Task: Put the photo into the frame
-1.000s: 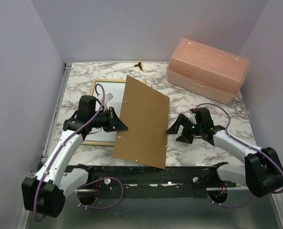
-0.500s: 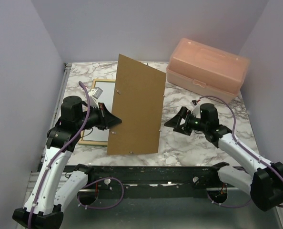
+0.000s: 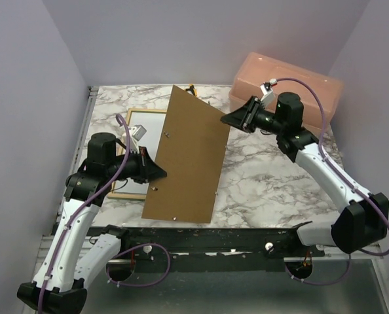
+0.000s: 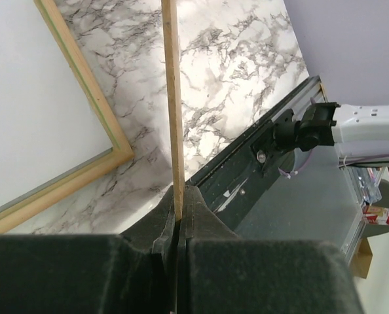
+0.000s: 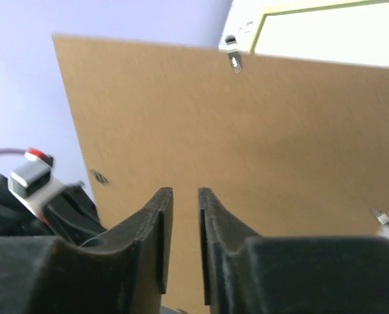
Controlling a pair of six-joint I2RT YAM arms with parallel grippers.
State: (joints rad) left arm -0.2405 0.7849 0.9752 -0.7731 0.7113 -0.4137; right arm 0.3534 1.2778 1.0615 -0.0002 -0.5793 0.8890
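The frame lies flat at the table's left, bare wood side up, with the photo inside it showing plain white. A brown hardboard backing panel stands tilted on edge above the frame's right part. My left gripper is shut on the panel's left edge; the left wrist view shows that edge clamped at the gripper, beside the frame's rail and the photo. My right gripper hovers raised at the panel's upper right corner. In the right wrist view the gripper stands narrowly open and empty, facing the panel.
A closed pink plastic box stands at the back right, just behind my right arm. A small yellow-and-black tool lies at the back edge, near the panel's top corner. Marble tabletop shows bare to the right of the panel.
My right gripper has risen from the table and swung back to the panel's upper right corner, its jaws narrowing. The left arm has lifted the panel more upright.
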